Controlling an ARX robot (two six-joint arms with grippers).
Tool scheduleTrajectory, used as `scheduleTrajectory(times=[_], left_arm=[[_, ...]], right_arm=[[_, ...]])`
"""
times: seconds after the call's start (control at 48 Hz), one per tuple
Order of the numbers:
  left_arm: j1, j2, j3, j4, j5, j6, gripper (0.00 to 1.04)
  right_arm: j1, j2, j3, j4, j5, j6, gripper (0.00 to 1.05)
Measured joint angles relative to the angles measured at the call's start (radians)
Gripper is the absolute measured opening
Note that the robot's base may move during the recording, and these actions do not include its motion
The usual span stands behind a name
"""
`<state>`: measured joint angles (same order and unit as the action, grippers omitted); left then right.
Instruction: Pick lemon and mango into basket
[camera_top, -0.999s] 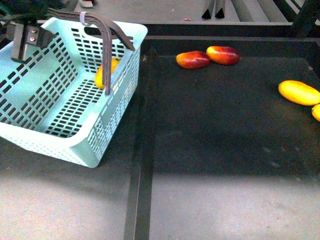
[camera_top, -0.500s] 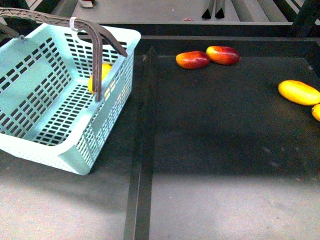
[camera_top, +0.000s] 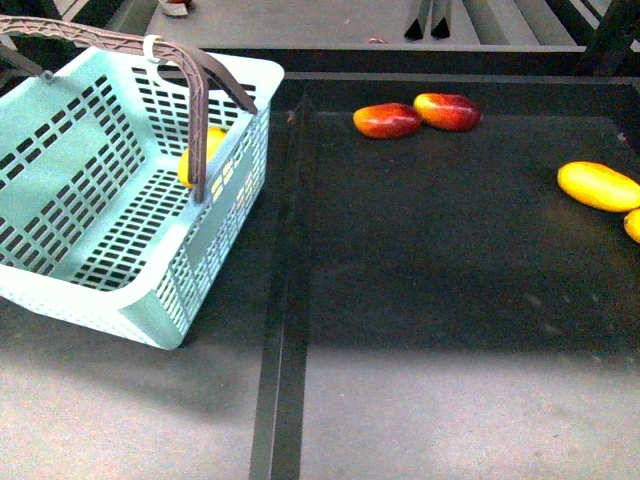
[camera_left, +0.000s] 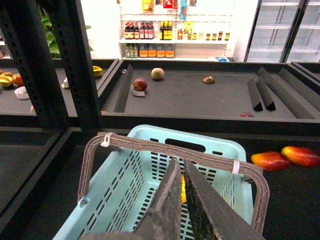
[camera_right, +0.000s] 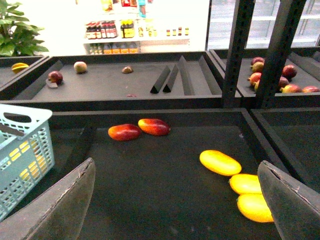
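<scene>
Shifted leftward since earlier, the basket (camera_top: 110, 190) holds the lemon (camera_top: 197, 158); left gripper (camera_left: 182, 172) nearly closed, empty; right gripper (camera_right: 175, 200), wide, must next grasp a red-yellow mango (camera_right: 125, 132) near the counter's far edge.

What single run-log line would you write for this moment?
lemon: in basket | red-yellow mangoes: on shelf | left gripper: shut, above basket | right gripper: open, empty
</scene>
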<state>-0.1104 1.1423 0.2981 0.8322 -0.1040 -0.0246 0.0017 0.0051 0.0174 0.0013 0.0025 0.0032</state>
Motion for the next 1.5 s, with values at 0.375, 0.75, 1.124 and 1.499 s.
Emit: scheduleTrajectory(times=[0.375,0.75,1.124,1.499], left_arm=[[0.104,-0.225,-0.164,-0.058,0.097,0.011,0.04],[0.107,-0.458,-0.283,-0.174,0.104,0.013,0.04],[0.107,-0.752,-0.283,-0.443,0.104,0.013,0.04],[0.107,-0.921,-0.283,-0.610,0.104,0.013,0.04]], right_arm=[[0.000,0.000,0.000,0.000,0.000,0.000,0.96],[0.000,0.000,0.000,0.000,0.000,0.000,0.96],[0.000,0.000,0.000,0.000,0.000,0.000,0.96],[0.000,0.000,0.000,0.000,0.000,0.000,0.96]])
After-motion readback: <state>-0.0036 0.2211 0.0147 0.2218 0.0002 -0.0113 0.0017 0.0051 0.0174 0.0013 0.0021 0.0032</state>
